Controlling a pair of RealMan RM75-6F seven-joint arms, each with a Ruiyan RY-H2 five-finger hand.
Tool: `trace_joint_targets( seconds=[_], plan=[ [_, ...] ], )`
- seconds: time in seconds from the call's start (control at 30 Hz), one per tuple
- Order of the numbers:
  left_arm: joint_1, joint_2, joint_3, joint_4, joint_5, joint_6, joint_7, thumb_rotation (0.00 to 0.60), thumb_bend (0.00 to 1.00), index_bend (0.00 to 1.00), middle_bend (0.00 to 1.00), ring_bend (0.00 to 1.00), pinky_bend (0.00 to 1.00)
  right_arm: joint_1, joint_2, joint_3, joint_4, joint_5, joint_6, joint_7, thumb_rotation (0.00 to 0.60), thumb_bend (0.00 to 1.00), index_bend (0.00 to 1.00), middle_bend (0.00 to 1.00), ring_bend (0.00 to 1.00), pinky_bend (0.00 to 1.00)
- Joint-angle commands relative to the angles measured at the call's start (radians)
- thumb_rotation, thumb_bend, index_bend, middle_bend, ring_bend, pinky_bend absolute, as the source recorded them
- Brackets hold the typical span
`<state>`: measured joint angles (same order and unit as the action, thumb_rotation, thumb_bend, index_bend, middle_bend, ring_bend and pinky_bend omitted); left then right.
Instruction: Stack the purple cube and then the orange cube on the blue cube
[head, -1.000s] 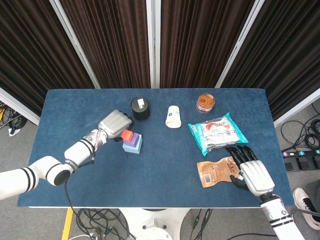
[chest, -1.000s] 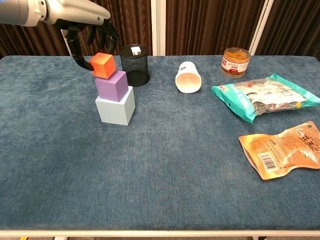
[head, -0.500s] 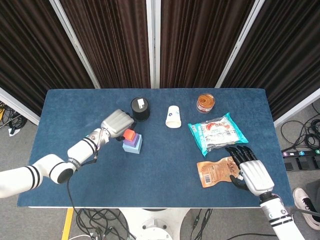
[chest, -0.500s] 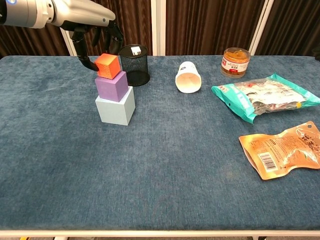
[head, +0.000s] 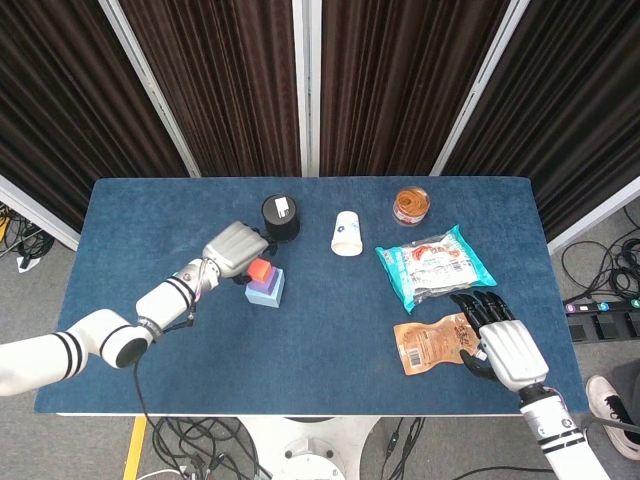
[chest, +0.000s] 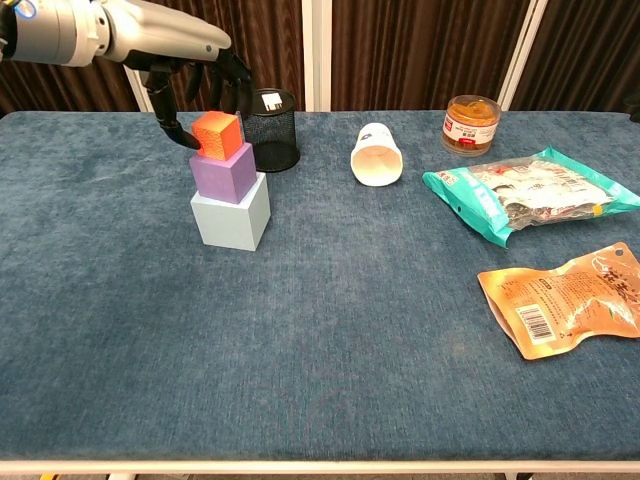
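Purple cube seated on blue cube; left hand opens around orange cube atop purple — apparently touching, release under way.

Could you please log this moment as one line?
left hand: releasing orange cube on purple cube | blue cube: base | right hand: idle

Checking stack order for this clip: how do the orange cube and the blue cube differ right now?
The orange cube is the smallest and tops the stack, on the purple cube; the blue cube is the largest and sits on the table. The left hand is letting go of the orange cube; nothing grips the blue cube. Orange is vivid, blue is pale. Both are plain cubes in one stack.
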<state>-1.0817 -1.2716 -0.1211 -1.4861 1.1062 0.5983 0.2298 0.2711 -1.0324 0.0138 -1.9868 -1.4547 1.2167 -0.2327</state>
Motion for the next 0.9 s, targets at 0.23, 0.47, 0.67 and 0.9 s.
trace_joint_targets(
  seconds=[0.23, 0.47, 0.67, 0.9],
  plan=[
    [0.008, 0.037, 0.003, -0.006, -0.026, 0.017, 0.008, 0.600, 0.17, 0.20, 0.45, 0.38, 0.43, 0.002, 0.000, 0.002, -0.001, 0.005, -0.002, -0.002, 0.600, 0.30, 0.00, 0.09, 0.00, 0.00],
    [-0.008, 0.201, 0.131, -0.108, -0.212, -0.040, 0.162, 0.600, 0.17, 0.21, 0.34, 0.32, 0.36, -0.001, 0.006, 0.001, -0.003, 0.002, 0.003, 0.008, 0.600, 0.29, 0.00, 0.09, 0.00, 0.00],
    [0.103, 0.243, 0.233, -0.186, -0.247, 0.208, 0.285, 0.600, 0.17, 0.21, 0.34, 0.30, 0.32, -0.001, 0.010, 0.001, -0.006, -0.004, 0.006, 0.013, 0.600, 0.30, 0.00, 0.09, 0.00, 0.00],
    [0.375, 0.106, 0.235, -0.157, -0.079, 0.713, 0.274, 0.600, 0.16, 0.21, 0.31, 0.23, 0.32, 0.003, 0.006, -0.005, -0.006, -0.009, -0.005, 0.006, 0.600, 0.30, 0.00, 0.09, 0.00, 0.00]
  ],
)
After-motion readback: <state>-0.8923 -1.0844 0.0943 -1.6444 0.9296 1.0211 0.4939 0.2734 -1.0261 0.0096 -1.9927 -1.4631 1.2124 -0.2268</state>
